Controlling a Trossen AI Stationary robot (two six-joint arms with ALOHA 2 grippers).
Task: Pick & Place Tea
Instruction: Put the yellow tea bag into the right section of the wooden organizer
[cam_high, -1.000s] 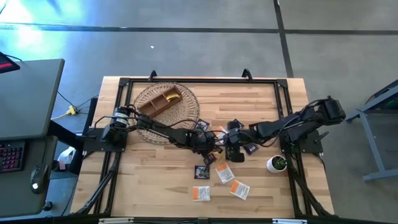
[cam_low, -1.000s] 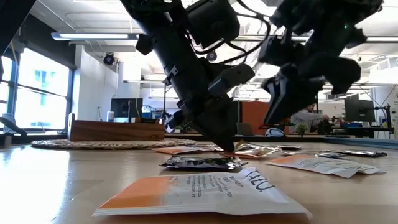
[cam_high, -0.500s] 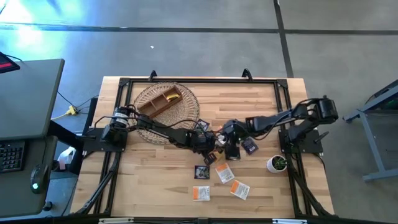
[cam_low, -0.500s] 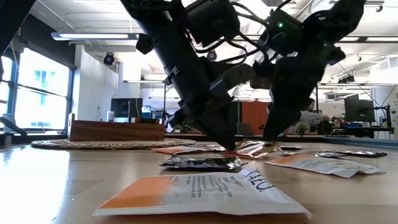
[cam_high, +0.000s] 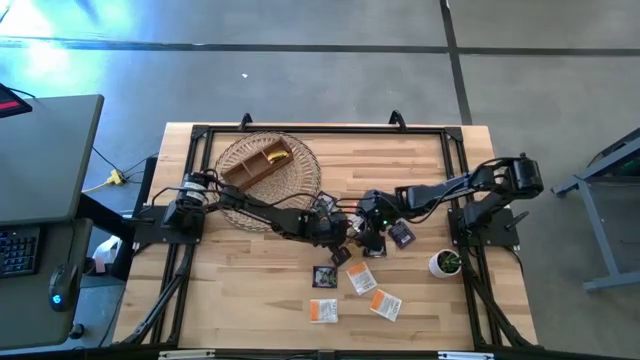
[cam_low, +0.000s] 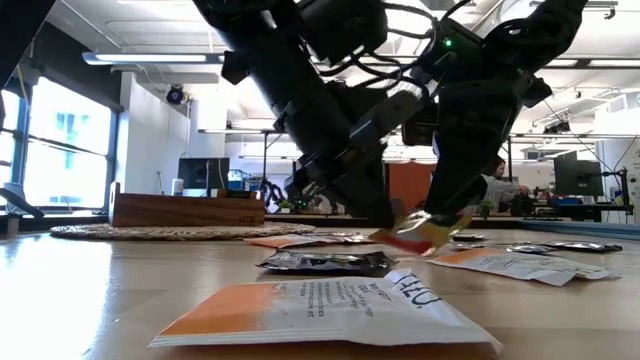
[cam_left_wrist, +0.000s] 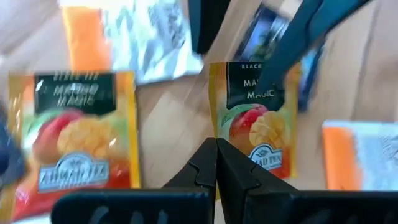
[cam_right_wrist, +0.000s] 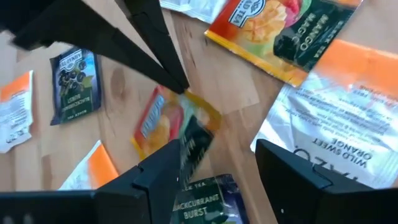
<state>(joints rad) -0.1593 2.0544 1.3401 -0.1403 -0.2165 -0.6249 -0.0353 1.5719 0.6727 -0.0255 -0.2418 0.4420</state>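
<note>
The tea lay scattered over the middle of the wooden table (cam_high: 250, 290). One orange mango sachet (cam_low: 425, 235) was lifted off the boards at a tilt, pinched at its edge by the left gripper (cam_low: 385, 222), whose fingers were closed together on it; the left wrist view showed the same sachet hanging beyond the joined fingertips. A second mango sachet (cam_left_wrist: 73, 134) lay flat on the table beside it. The right gripper (cam_high: 372, 225) hovered just beside the left one, its fingers partly open above the lifted sachet and holding nothing. A dark blackcurrant sachet (cam_right_wrist: 73, 84) and white-and-orange sachets (cam_high: 361, 278) lay around them, more toward the near edge. Farther off, the brown divided box (cam_high: 258, 163) sat on a round woven mat (cam_high: 300, 170), and a small white plant pot (cam_high: 445, 263) stood near the right arm's base.
</note>
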